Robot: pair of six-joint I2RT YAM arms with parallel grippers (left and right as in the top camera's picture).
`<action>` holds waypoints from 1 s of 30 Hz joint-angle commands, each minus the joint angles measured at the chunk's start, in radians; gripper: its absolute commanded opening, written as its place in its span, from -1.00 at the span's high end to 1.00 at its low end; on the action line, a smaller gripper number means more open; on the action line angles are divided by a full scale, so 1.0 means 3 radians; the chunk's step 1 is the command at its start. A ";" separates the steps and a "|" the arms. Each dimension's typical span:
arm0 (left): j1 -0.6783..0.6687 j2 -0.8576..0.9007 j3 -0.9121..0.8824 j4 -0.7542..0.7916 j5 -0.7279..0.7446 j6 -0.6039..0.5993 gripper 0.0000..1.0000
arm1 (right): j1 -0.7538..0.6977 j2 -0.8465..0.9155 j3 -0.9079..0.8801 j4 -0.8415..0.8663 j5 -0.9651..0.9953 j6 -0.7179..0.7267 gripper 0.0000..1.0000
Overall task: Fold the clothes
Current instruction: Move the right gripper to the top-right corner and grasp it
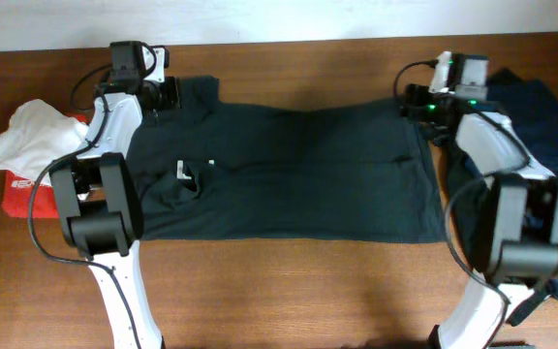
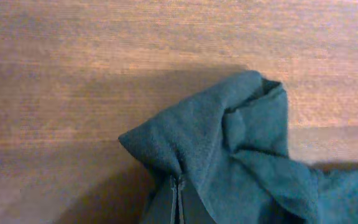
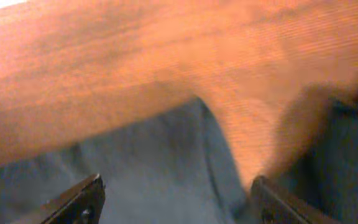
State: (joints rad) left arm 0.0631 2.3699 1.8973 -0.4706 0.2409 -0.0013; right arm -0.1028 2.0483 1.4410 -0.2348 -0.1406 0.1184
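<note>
A large dark T-shirt (image 1: 289, 174) lies spread flat across the middle of the table. My left gripper (image 1: 172, 95) is at its far left corner and is shut on a bunched fold of the cloth (image 2: 241, 143); the left wrist view shows the shut tips (image 2: 180, 205) pressed together under that fold. At the shirt's far right corner, my right gripper (image 1: 407, 102) is open. In the right wrist view its two fingertips (image 3: 86, 199) stand wide apart over the shirt's edge (image 3: 154, 162), with my right gripper (image 3: 179, 202) holding nothing.
A crumpled white garment (image 1: 32, 136) and a red one (image 1: 22, 194) lie at the left edge. A navy blue garment (image 1: 541, 116) is piled at the right, beside the right arm, and shows in the right wrist view as dark cloth (image 3: 353, 149). Wooden table (image 1: 289, 281).
</note>
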 commanded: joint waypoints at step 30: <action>-0.0004 -0.0104 0.0000 -0.0320 0.0062 -0.0045 0.99 | 0.0080 0.0829 0.0038 0.1016 0.0398 0.0126 0.89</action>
State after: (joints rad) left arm 0.0631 2.3669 1.8973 -0.5644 0.2474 -0.0013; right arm -0.0769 2.2734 1.4448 0.0784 -0.0261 0.1368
